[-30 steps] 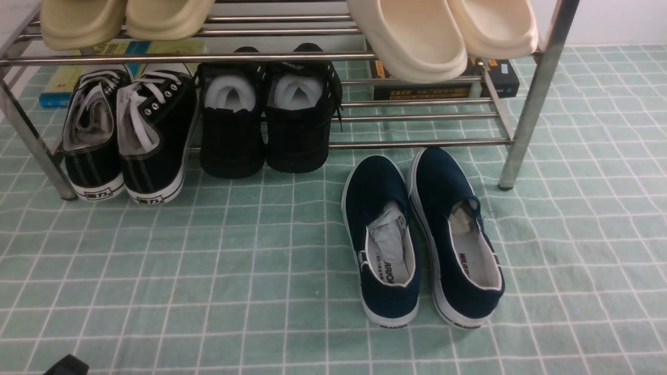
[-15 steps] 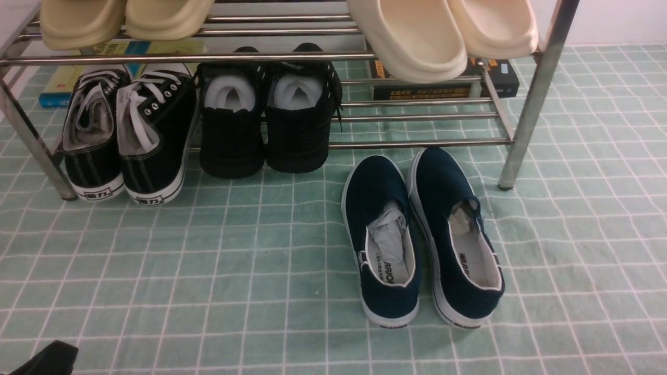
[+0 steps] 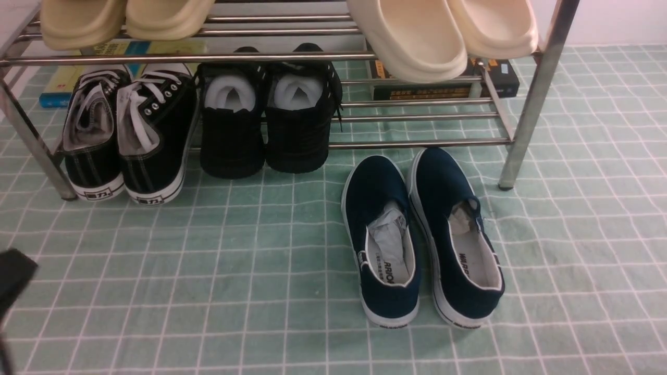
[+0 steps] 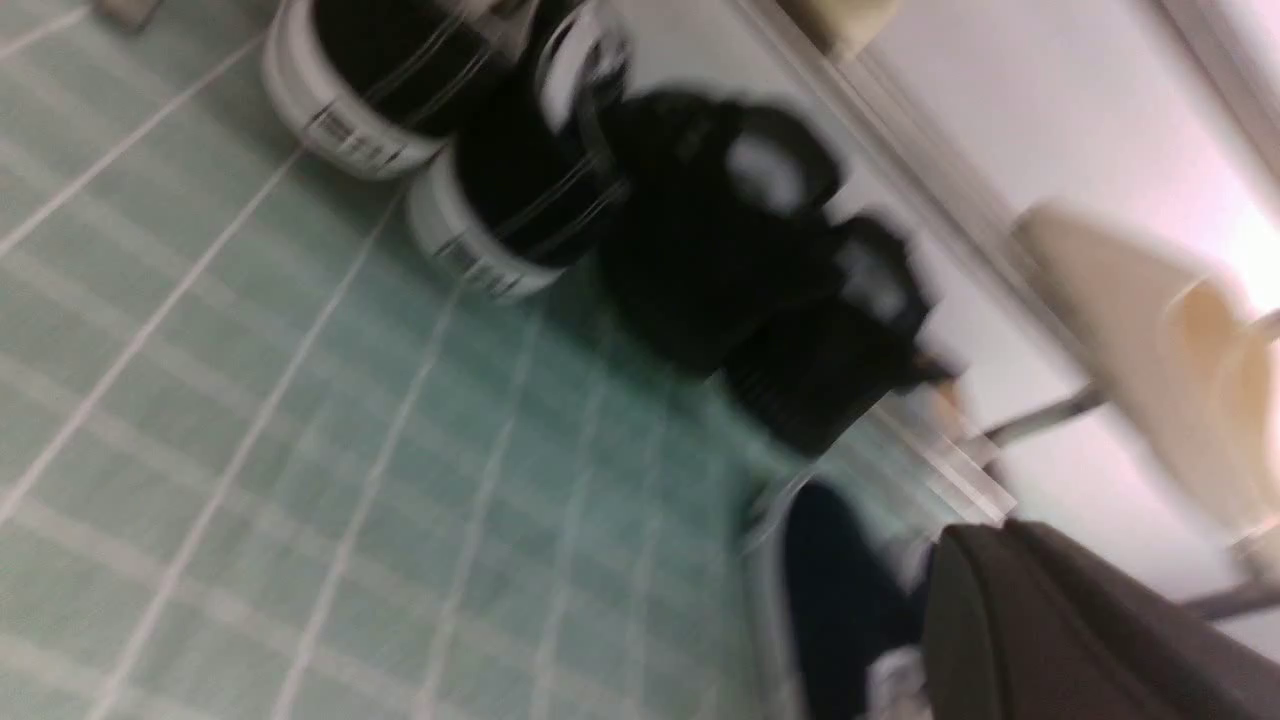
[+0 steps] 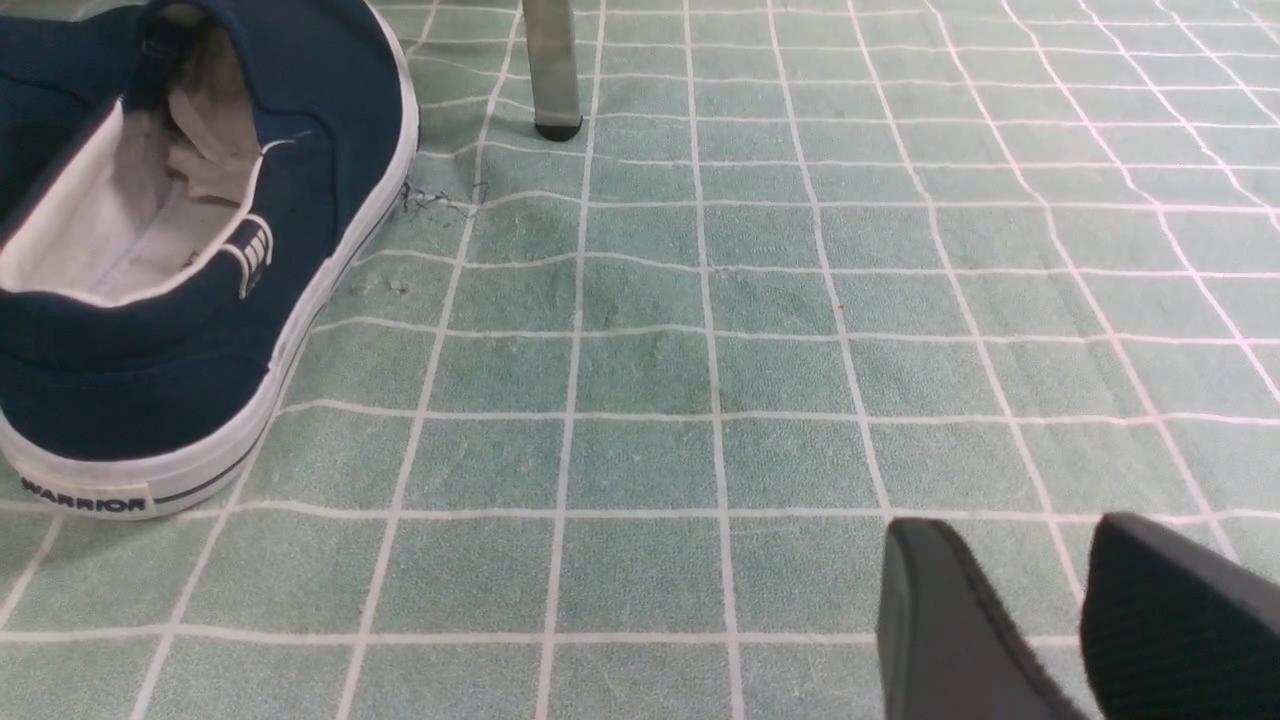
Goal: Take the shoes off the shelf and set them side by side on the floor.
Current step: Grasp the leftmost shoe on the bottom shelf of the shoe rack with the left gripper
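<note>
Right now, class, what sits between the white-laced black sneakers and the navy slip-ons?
The all-black shoes with white stuffing, on the shelf beside the sneakers, seen in the front view.

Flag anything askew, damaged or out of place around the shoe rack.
Little stands out. The cream slippers overhang the top front bar of the shelf, and a loose tangle of thread lies on the floor beside a navy slip-on. Nothing spilled or broken.
</note>
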Controlling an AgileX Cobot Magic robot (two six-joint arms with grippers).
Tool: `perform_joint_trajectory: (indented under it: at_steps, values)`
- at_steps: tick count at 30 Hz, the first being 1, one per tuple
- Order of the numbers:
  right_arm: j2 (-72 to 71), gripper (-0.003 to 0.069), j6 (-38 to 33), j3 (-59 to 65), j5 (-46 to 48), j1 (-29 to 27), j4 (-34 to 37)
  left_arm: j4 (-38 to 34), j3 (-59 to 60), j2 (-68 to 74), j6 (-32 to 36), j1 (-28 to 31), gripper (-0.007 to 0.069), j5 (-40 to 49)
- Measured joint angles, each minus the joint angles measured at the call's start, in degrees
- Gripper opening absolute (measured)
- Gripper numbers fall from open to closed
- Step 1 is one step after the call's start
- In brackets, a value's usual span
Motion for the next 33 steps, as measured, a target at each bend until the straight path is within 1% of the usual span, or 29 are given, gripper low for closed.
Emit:
perform_joint_trajectory:
  at_steps: [2,3,4,5,7,10,13,15,16,17,19,20,22,24,25,26,29,30,32,33]
  values:
    - [0.0,0.0239,0.0,0.0,0.0,0.0,0.0,2.3,-3.5,6.8,3.5,0.0,0.0001,8.1]
    - [0.0,0.0239,0.0,0.0,0.0,0.0,0.0,3.3,-4.4,8.5,4.2,0.0,0.0001,10.1]
    - [0.0,0.0239,0.0,0.0,0.0,0.0,0.0,6.2,-8.4,16.0,7.0,0.0,0.0001,18.0]
    - [0.0,0.0239,0.0,0.0,0.0,0.0,0.0,6.9,-8.9,16.7,7.2,0.0,0.0001,18.7]
    - [0.0,0.0239,0.0,0.0,0.0,0.0,0.0,12.4,-15.5,26.7,8.8,0.0,0.0002,25.6]
    - [0.0,0.0239,0.0,0.0,0.0,0.0,0.0,17.1,-19.8,32.4,9.0,0.0,0.0013,26.7]
    - [0.0,0.0239,0.0,0.0,0.0,0.0,0.0,27.0,-29.5,40.7,6.5,0.0,0.0073,27.2]
    - [0.0,0.0239,0.0,0.0,0.0,0.0,0.0,29.3,-31.8,42.6,5.3,0.0,0.0094,27.3]
    - [0.0,0.0239,0.0,0.0,0.0,0.0,0.0,31.7,-35.3,45.8,3.8,0.7,0.0128,27.6]
    - [0.0,0.0239,0.0,0.0,0.0,0.0,0.0,32.6,-37.5,47.9,3.2,1.4,0.0155,28.1]
    - [0.0,0.0239,0.0,0.0,0.0,0.0,0.0,32.8,-41.9,52.0,2.6,3.3,0.021,29.1]
    - [0.0,0.0239,0.0,0.0,0.0,0.0,0.0,32.7,-42.7,52.8,2.6,3.5,0.0221,29.2]
    - [0.0,0.0239,0.0,0.0,0.0,0.0,0.0,30.7,-47.6,57.6,2.3,5.9,0.0286,29.5]
    - [0.0,0.0239,0.0,0.0,0.0,0.0,0.0,28.9,-50.5,60.5,2.3,6.7,0.0319,29.2]
    - [0.0,0.0239,0.0,0.0,0.0,0.0,0.0,28.7,-50.8,60.8,2.3,6.7,0.0322,29.2]
    - [0.0,0.0239,0.0,0.0,0.0,0.0,0.0,27.0,-52.7,63.1,2.3,6.8,0.0342,27.8]
    - [0.0,0.0239,0.0,0.0,0.0,0.0,0.0,23.7,-54.3,66.7,2.3,6.8,0.0356,23.6]
    - [0.0,0.0239,0.0,0.0,0.0,0.0,0.0,23.7,-54.4,66.9,2.3,6.8,0.0356,23.3]
    - [0.0,0.0239,0.0,0.0,0.0,0.0,0.0,22.6,-54.6,69.6,2.3,6.8,0.0357,18.8]
    - [0.0,0.0239,0.0,0.0,0.0,0.0,0.0,22.6,-54.6,69.8,2.3,6.8,0.0357,18.5]
